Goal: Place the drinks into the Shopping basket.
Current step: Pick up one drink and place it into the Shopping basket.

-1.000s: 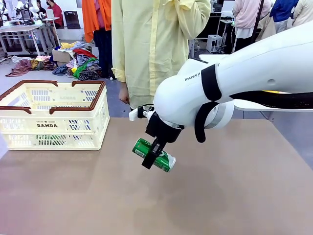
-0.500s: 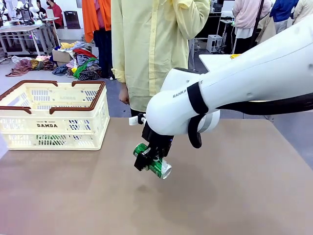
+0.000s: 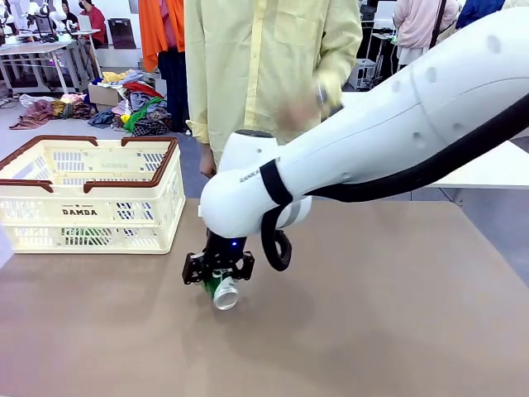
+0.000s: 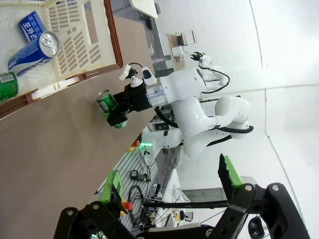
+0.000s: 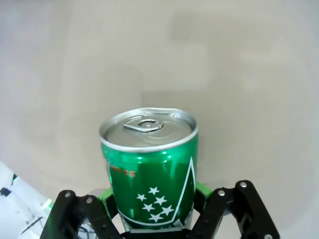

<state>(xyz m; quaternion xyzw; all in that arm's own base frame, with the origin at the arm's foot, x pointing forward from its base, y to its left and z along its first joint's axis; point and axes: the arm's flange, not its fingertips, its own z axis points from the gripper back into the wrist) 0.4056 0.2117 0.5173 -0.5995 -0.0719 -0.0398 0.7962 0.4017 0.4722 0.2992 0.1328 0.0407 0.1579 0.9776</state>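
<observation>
My right gripper [image 3: 218, 270] is shut on a green can [image 3: 224, 291] with white lettering, holding it just above the brown table, to the right of the Shopping basket [image 3: 91, 217]. The right wrist view shows the can [image 5: 149, 164] upright between the pads, silver lid up. From the left wrist, the same can [image 4: 105, 101] hangs in the right gripper [image 4: 121, 108] near the basket's red-brown rim [image 4: 113, 40]. Inside the basket lie two blue-and-white cans [image 4: 34, 49] and a green [image 4: 7, 84] can. My left gripper [image 4: 169, 181] is open, high above the table.
A person in a pale yellow shirt [image 3: 264, 74] stands at the table's far edge, behind my right arm. The basket takes up the table's far left corner. The brown tabletop [image 3: 388, 314] is bare to the right and in front.
My right arm has swung left toward the basket with the green can, which has turned so its silver end faces the front camera.
</observation>
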